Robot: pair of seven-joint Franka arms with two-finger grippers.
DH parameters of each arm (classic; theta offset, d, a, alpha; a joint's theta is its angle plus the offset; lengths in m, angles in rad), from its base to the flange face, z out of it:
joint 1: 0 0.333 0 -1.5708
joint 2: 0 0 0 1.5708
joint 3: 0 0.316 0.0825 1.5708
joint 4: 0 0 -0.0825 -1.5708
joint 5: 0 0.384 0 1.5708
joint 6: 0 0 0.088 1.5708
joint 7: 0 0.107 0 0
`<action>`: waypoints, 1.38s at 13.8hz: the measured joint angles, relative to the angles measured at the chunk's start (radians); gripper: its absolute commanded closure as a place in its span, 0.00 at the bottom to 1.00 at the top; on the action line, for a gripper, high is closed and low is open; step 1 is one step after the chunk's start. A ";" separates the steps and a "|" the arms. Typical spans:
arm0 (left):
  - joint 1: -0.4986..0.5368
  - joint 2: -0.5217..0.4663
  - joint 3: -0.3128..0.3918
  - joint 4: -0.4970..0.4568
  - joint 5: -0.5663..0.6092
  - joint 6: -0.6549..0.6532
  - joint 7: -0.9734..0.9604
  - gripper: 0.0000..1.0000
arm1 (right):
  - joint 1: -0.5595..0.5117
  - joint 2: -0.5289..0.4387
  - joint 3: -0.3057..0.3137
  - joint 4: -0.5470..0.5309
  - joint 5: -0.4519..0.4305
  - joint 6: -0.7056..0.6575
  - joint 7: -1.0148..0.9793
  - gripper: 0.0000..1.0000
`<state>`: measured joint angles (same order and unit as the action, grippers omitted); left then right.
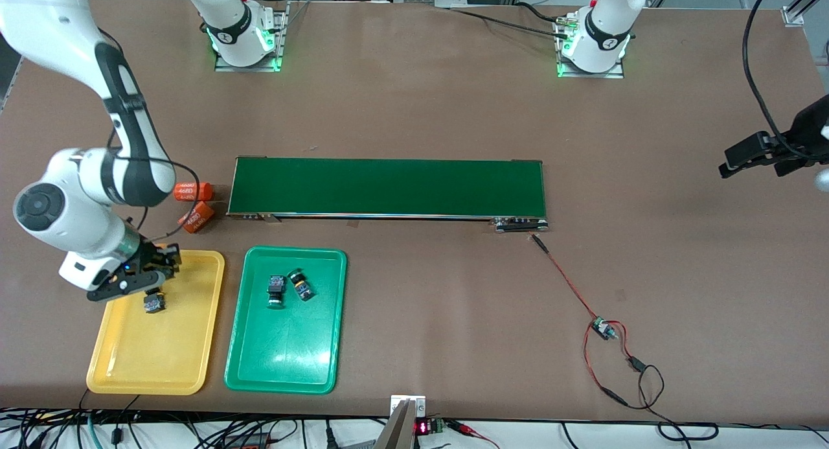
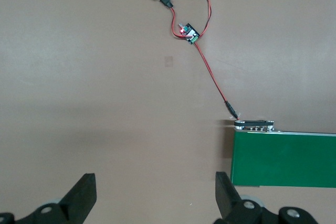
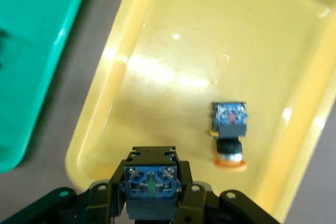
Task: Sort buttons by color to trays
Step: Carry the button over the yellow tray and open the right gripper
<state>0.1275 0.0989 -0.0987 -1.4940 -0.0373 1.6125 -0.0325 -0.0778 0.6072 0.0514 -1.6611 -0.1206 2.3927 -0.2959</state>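
Yellow tray (image 1: 155,365) and green tray (image 1: 285,365) lie side by side on the tabletop (image 1: 414,112), nearer the front camera than the conveyor belt (image 1: 388,186); the green one holds two buttons (image 1: 288,287), and one yellow-capped button (image 3: 230,129) lies in the yellow one. Over the yellow tray, the right hand (image 1: 133,282) pinches another button (image 3: 151,184) between its fingers. Near the left arm's end of the tabletop the left hand (image 2: 155,195) waits in the air, fingers spread with nothing between them.
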 measured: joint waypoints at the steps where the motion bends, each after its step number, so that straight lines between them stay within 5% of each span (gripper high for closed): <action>1: 0.000 0.000 -0.001 0.000 0.003 0.000 0.000 0.00 | -0.004 0.030 0.000 0.003 0.000 0.049 0.000 0.73; 3: 0.006 0.000 0.002 0.000 0.003 -0.001 0.000 0.00 | -0.012 0.076 0.000 0.008 0.000 0.115 0.000 0.68; 8: 0.009 -0.001 0.004 0.000 0.004 -0.002 0.000 0.00 | -0.015 0.109 0.003 0.023 0.000 0.149 0.000 0.16; 15: 0.009 -0.003 0.003 0.000 0.004 -0.012 0.000 0.00 | -0.019 0.108 0.005 0.026 0.000 0.176 0.002 0.07; 19: 0.010 -0.003 0.004 0.000 0.004 -0.013 -0.001 0.00 | -0.018 0.028 0.041 0.056 0.002 -0.068 0.124 0.00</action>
<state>0.1375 0.0961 -0.0947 -1.4937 -0.0338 1.5994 -0.0331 -0.0958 0.6351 0.0923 -1.6049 -0.1188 2.3248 -0.1718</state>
